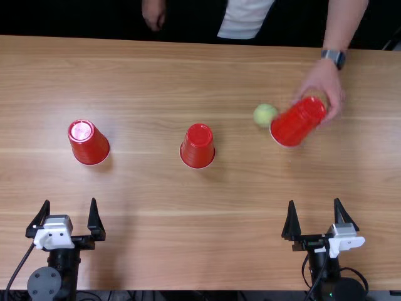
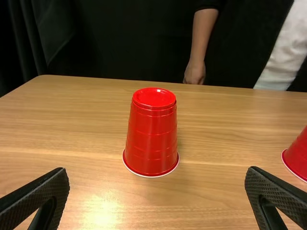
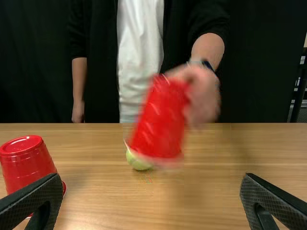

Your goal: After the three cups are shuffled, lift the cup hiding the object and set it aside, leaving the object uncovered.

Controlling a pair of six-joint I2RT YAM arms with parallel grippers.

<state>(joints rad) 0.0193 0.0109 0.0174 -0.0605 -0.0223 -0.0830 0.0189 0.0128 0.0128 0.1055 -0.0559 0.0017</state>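
Note:
Three red cups are on the table. The left cup and the middle cup stand upside down. A person's hand holds the right cup tilted, lifted off the table. Beside its rim lies a yellow-green ball, uncovered. My left gripper is open near the table's front edge, in front of the left cup. My right gripper is open at the front right, well short of the tilted cup.
The wooden table stretches bare between the cups and the grippers. The person stands across the far edge, the other hand hanging by the table's far side.

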